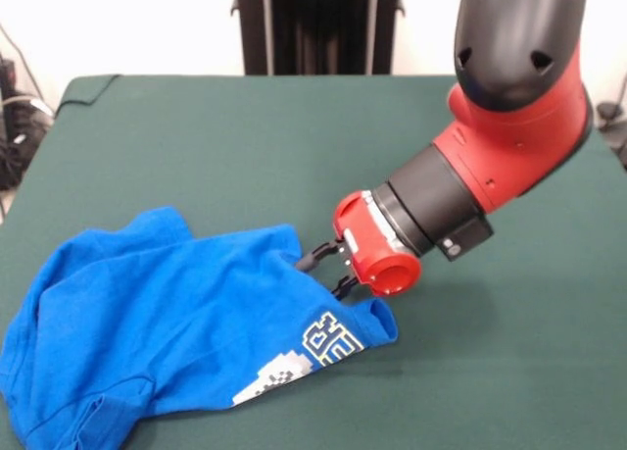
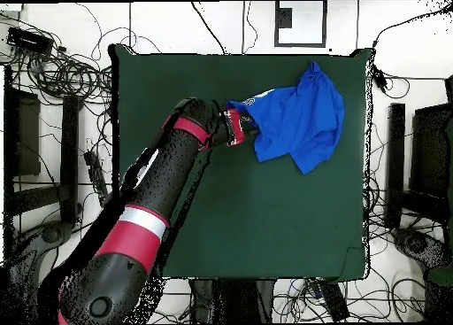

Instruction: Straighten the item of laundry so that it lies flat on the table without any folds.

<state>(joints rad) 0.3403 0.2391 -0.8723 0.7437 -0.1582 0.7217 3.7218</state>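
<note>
The T-shirt (image 1: 167, 323) lay crumpled near one corner of the table (image 1: 294, 136), by the front view's near left edge. It was folded over itself, w/ only part of the print (image 1: 318, 347) showing at the doubled-over edge. We judged it light, soft, limp and not fragile. It'd drape and drag rather than slide as one piece, so a pull at one spot would likely only stretch that part. The best hold, we reckoned, was a single layer at an outer edge, e.g. hem or sleeve, not the bunched middle.

The gripper (image 1: 328, 269) sat low at the shirt's edge, just above the print, its dark fingers (image 1: 312, 258) pointing into the fabric. They looked to be touching or tucked into the fold. They stood wide apart and hadn't pinched any cloth. The rest of the arm (image 1: 490, 156) reached in across bare felt.
</note>
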